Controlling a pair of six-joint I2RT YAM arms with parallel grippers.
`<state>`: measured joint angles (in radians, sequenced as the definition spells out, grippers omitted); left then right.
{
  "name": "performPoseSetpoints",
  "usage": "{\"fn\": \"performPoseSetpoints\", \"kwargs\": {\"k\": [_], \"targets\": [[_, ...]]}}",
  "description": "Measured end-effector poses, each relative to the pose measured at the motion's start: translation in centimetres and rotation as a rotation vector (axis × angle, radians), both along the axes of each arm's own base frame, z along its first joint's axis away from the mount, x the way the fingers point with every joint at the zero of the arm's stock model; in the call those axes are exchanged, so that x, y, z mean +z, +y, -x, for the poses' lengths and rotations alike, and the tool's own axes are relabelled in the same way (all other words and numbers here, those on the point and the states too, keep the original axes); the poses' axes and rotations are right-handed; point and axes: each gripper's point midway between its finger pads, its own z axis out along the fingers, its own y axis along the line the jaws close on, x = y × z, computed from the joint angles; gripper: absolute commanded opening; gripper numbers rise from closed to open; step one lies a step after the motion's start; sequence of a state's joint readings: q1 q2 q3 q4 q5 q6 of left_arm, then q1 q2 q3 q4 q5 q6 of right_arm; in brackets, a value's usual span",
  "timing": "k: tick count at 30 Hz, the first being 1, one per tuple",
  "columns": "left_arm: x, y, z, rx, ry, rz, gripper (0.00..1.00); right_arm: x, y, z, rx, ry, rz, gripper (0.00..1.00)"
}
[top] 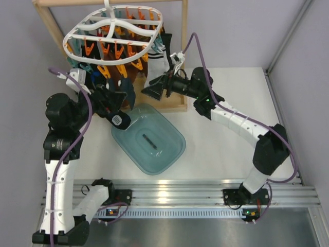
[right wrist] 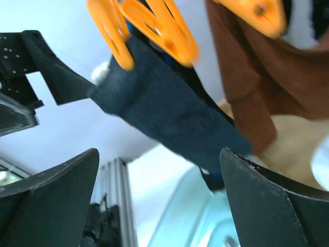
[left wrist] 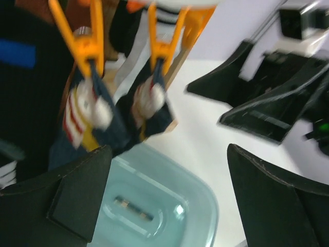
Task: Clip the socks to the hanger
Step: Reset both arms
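Hanger (top: pixel 110 32) hangs upper left in the top view, with socks (left wrist: pixel 154 108) clipped along its near edge. Left gripper (top: pixel 114 104) sits just under them, fingers wide apart and empty. Right gripper (top: pixel 154 90) is at the hanger's right edge, fingers also apart, and a navy sock (right wrist: pixel 169 121) on an orange clip (right wrist: pixel 162 28) hangs ahead of the gap. Teal tub (top: pixel 177 138) lies just below both grippers. There is bare table (top: pixel 247 87) to the right.

One hanger (top: pixel 109 22), one teal tub (top: pixel 172 135)

The flat white desk (top: pixel 226 154) sits in a corner of plain pale grey walls (top: pixel 231 31). A light wooden frame (top: pixel 184 20) stands at its back. A silver metal rail (top: pixel 205 193) runs along its near edge.
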<state>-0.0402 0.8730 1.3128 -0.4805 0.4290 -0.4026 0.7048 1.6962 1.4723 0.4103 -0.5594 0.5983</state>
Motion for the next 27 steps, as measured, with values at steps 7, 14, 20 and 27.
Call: {"fn": "performPoseSetpoints", "kwargs": {"k": [7,14,20,27], "targets": [[-7.5,2.0,2.0,0.015,0.210,-0.251,0.98,-3.2,-6.6,2.0,-0.095,-0.078,0.201,1.00],[-14.5,4.7,1.9,0.052,0.444,-0.441,0.98,-7.8,-13.8,3.8,-0.204,-0.150,0.429,1.00],[-17.9,6.6,2.2,0.104,0.517,-0.531,0.98,-14.6,-21.5,3.8,-0.354,-0.051,0.597,1.00],[-20.0,6.8,3.6,0.103,0.537,-0.539,0.98,-13.8,-25.8,5.1,-0.479,-0.056,0.566,1.00]]}}
